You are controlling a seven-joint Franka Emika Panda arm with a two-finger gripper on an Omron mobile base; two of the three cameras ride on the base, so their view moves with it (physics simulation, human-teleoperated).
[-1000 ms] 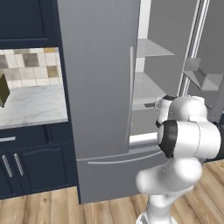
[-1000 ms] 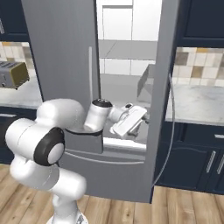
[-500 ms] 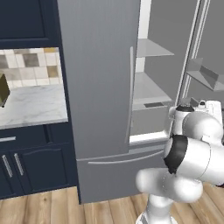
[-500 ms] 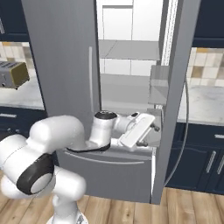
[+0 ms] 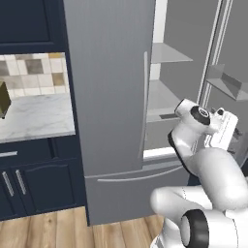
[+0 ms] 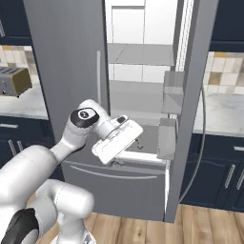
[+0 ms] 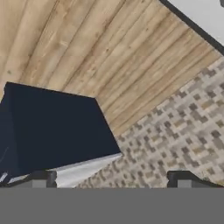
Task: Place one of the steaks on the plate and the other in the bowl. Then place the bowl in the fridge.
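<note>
The fridge (image 5: 111,97) (image 6: 66,62) stands in front of me with its left door shut and its right door (image 6: 190,95) swung open, so its pale shelves (image 6: 138,55) show. My gripper (image 6: 128,153) (image 5: 236,138) hangs open and holds nothing, low in front of the open right half. The hand view looks down past the spread gripper (image 7: 113,179) at wooden floor and a navy cabinet (image 7: 52,127). The steaks, the plate and the bowl are out of view.
Door bins (image 6: 171,93) jut from the open door close to the hand. Marble counters over navy cabinets flank the fridge (image 5: 34,118) (image 6: 224,109). A toaster (image 6: 14,81) sits on the left counter. Wooden floor (image 6: 205,224) lies below.
The arm has drawn back, carrying the hand away from the fridge's open half. The right door has swung a little wider. The jaws stayed open.
</note>
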